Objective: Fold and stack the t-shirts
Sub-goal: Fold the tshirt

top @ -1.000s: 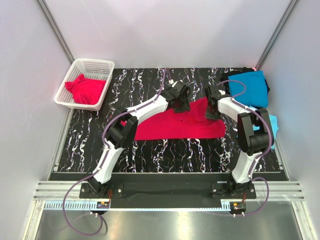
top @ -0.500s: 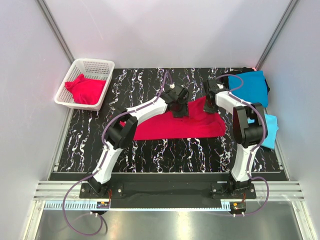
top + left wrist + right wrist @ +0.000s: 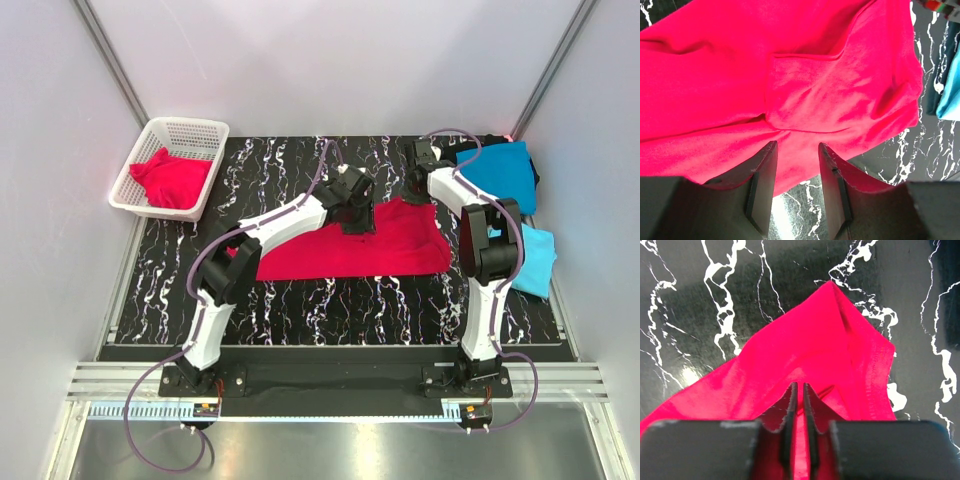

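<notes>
A crimson-red t-shirt (image 3: 350,250) lies spread wide across the middle of the table. My right gripper (image 3: 418,186) is shut on its far right corner, and the right wrist view shows the red cloth (image 3: 830,345) pinched between the closed jaws of that gripper (image 3: 798,386). My left gripper (image 3: 352,208) is over the shirt's middle. In the left wrist view that gripper (image 3: 797,145) is open with nothing between its jaws, above the red cloth (image 3: 815,95). A folded teal-blue shirt (image 3: 503,176) lies at the far right. A sky-blue shirt (image 3: 532,260) lies nearer, on the right edge.
A white mesh basket (image 3: 196,128) at the far left holds another red shirt (image 3: 170,180). The black marbled tabletop (image 3: 330,305) shows in front of the shirt. Grey walls close in on both sides and at the back.
My right gripper has moved toward the far edge, drawing the red shirt's corner out with it. My left gripper has shifted only slightly over the shirt's middle.
</notes>
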`<act>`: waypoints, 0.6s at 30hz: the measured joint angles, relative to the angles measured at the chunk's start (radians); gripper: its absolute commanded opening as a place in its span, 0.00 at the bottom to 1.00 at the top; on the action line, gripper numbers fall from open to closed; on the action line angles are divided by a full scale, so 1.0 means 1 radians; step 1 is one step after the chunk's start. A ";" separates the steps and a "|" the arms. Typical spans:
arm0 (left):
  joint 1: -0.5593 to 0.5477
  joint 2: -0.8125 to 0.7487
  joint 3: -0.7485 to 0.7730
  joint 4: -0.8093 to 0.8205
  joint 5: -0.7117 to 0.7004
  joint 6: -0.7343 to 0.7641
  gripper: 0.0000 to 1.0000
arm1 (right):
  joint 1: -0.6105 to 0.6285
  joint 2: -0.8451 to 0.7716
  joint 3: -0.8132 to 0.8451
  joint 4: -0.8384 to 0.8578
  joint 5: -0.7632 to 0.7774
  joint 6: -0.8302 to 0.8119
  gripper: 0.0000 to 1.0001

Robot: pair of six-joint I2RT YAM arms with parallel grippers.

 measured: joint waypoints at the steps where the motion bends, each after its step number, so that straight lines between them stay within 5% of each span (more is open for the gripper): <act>1: 0.000 0.000 0.000 -0.001 0.000 0.000 0.42 | 0.000 0.000 0.000 -0.003 0.000 -0.003 0.18; 18: -0.001 0.222 0.232 -0.005 0.084 0.014 0.40 | -0.002 -0.219 -0.251 -0.003 -0.130 -0.005 0.17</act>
